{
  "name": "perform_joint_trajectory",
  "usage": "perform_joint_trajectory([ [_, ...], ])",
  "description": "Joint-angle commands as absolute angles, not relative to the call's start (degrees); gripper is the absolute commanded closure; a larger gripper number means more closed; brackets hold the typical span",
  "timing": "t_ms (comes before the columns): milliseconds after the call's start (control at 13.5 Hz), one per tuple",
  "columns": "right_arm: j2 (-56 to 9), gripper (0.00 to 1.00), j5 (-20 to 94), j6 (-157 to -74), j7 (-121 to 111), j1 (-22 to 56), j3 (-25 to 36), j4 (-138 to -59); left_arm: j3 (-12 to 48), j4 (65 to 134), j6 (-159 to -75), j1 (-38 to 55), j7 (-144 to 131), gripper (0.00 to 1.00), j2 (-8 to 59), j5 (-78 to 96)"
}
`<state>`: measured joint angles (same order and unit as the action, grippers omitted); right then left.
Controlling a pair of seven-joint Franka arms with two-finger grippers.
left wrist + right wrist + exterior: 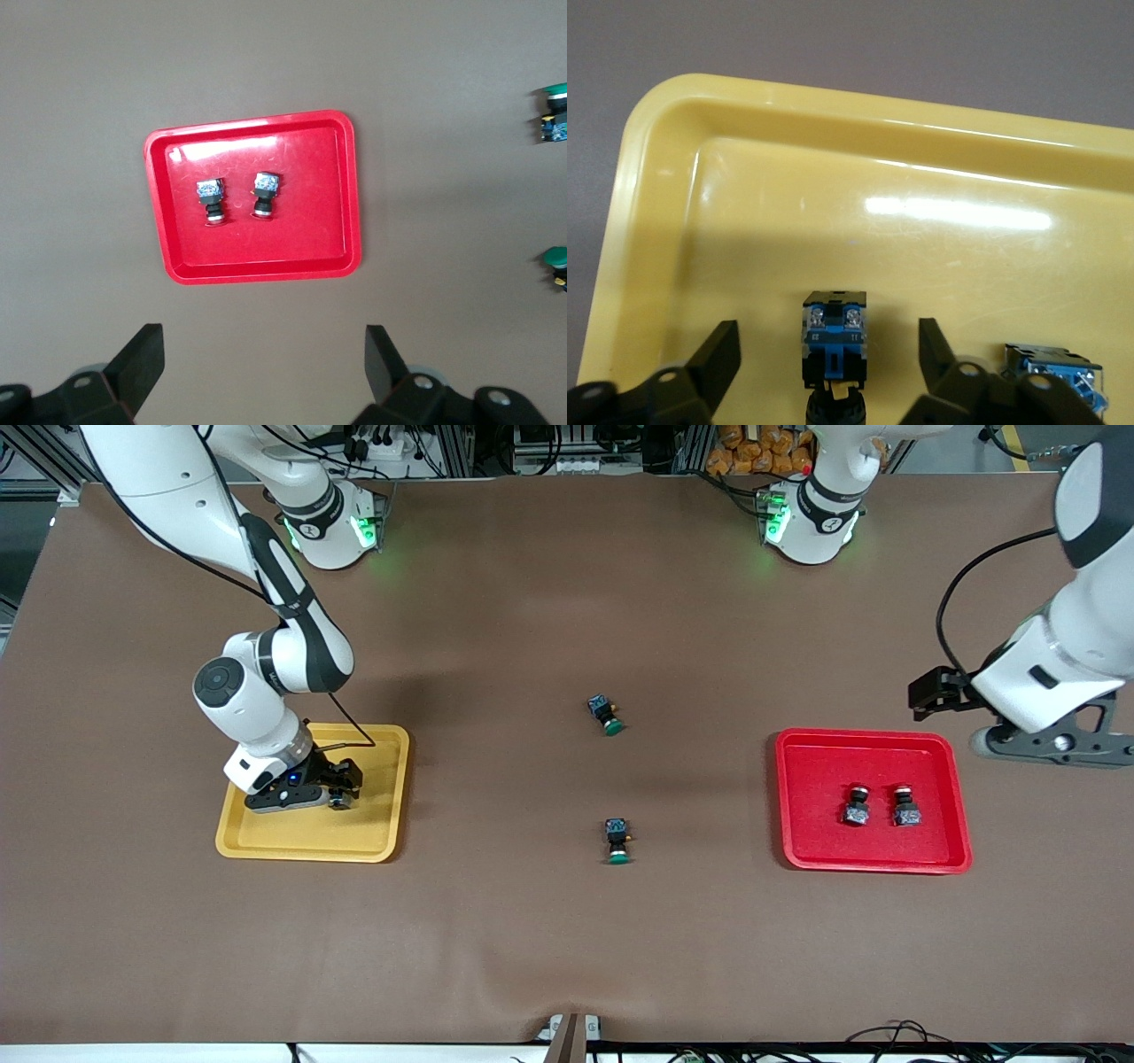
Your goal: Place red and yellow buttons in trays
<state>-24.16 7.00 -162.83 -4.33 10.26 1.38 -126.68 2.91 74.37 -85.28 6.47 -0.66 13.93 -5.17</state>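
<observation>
- Right gripper (824, 354) low inside the yellow tray (381, 841), fingers spread apart on either side of a button (833, 341) resting on the tray floor. Nothing clamped, looks freshly let go.
- Second button (1054, 367) lying just beside it in the same tray. Cap colours hard to make out from here.
- Two red-capped buttons (879, 804) side by side in the red tray (797, 797), toward the left arm's end of the table.
- Left gripper (257, 359) parked up in the air beside the red tray, fingers wide apart, empty, just waiting.
- Two green-capped switches (611, 779) out on the brown table (567, 957) between the trays, not part of the job.
- Looks basically done, judging by how everything sits.
- Main risk: lifting out crooked and clipping the button between the fingers, tipping or dragging it.
- Also possible: bumping the neighbour button, since it sits so close to one finger.
- Straight-up retreat probably safest.
</observation>
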Motion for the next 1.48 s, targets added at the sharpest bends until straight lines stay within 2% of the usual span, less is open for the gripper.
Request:
perform_joint_trajectory([
  [0,-21.46,0.00,7.38,-162.97,-4.92,10.37,1.32,-127.62,0.97,78.64,-87.08,7.47,1.14,0.00,10.30,-3.60],
  [74,-19.71,0.00,7.38,-158.51,-4.92,10.37,1.32,-125.88,0.97,81.27,-89.10,7.38,1.40,0.00,8.63,-3.60],
  [148,-18.03,0.00,7.38,-150.55,-4.83,10.37,1.32,-122.21,0.88,84.17,-91.04,7.12,1.41,0.00,6.96,-3.60],
  [371,-17.49,0.00,7.03,-124.96,-4.57,8.62,1.58,-105.61,0.88,93.39,-96.92,6.51,1.41,0.00,1.34,-3.52],
  [594,-17.23,0.00,3.36,-111.49,-4.83,7.74,1.58,-94.77,0.97,100.62,-102.03,5.80,1.32,0.00,-3.07,-3.34],
  [891,-16.17,0.00,2.90,-97.15,-6.67,4.67,1.50,-83.44,1.67,104.59,-104.68,4.31,1.40,0.00,-5.98,-1.58],
  [1188,-16.09,0.00,-1.30,-91.42,-8.79,3.61,1.76,-77.18,1.58,100.30,-104.42,3.78,1.06,0.00,-5.54,-2.11],
  [1336,-13.55,0.00,-1.58,-88.96,-11.41,0.54,1.50,-77.25,0.97,97.32,-103.89,3.52,-0.61,0.00,-5.45,-0.97],
  [1410,-12.06,0.00,-1.41,-88.25,-12.21,-0.34,1.49,-78.13,0.88,95.03,-99.88,3.60,-0.79,0.00,-4.75,-0.88],
])
